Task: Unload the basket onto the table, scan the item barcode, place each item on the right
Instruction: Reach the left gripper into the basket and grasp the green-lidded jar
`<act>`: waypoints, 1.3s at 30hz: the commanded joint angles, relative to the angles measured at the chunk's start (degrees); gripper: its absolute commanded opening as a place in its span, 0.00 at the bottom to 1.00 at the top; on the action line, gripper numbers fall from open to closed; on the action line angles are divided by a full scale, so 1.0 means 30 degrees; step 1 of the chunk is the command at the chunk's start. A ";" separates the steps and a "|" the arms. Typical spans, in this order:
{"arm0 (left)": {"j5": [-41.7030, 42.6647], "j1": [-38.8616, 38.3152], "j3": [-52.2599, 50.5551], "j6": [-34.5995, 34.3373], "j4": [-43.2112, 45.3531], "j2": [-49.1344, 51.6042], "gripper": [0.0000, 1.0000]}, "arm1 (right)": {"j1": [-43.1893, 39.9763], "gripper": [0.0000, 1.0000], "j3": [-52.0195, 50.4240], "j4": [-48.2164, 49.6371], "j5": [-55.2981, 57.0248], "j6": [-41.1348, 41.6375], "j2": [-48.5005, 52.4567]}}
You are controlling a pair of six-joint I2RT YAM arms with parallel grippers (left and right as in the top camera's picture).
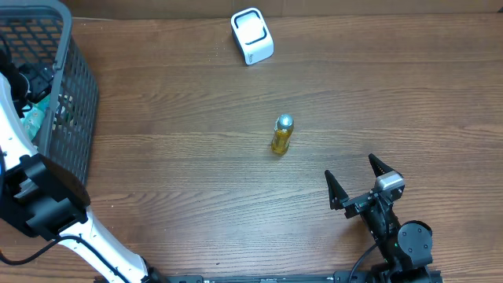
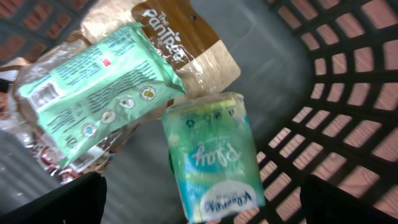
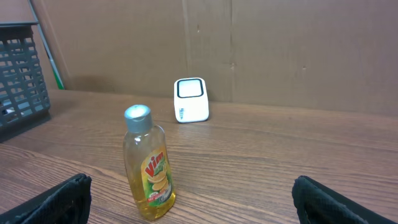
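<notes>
- The right pincer (image 1: 348, 163) sits well above the tabletop (image 1: 196, 196), its two fingers spread wide with nothing between them.
- A yellow dish-soap bottle (image 1: 282, 134) with a silver cap stands upright ahead of that pincer, a little to its left and well apart from both fingers (image 3: 62, 199); its label faces the right wrist camera.
- Farther ahead, beyond the bottle (image 3: 149, 165), a white scanner (image 3: 190, 99) stands near the back edge of the tabletop, close to the cardboard wall.
- The left pincer (image 2: 202, 202) is down inside the grey basket (image 1: 75, 86), its fingers spread apart and holding nothing.
- Right under it lies a green tissue pack (image 2: 211, 155).
- Beyond the tissue pack, to the left of its far end, lies a mint-green packet (image 2: 99, 93), with a brown bag (image 2: 186, 43) partly beneath it.
- The basket's lattice wall (image 2: 348, 81) rises beside the left pincer.
</notes>
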 commanded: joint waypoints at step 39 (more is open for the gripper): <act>0.0692 -0.0073 0.1683 0.0364 0.0707 -0.0787 0.23 | -0.0051 1.00 -0.0197 0.0051 0.0036 0.0044 -0.0109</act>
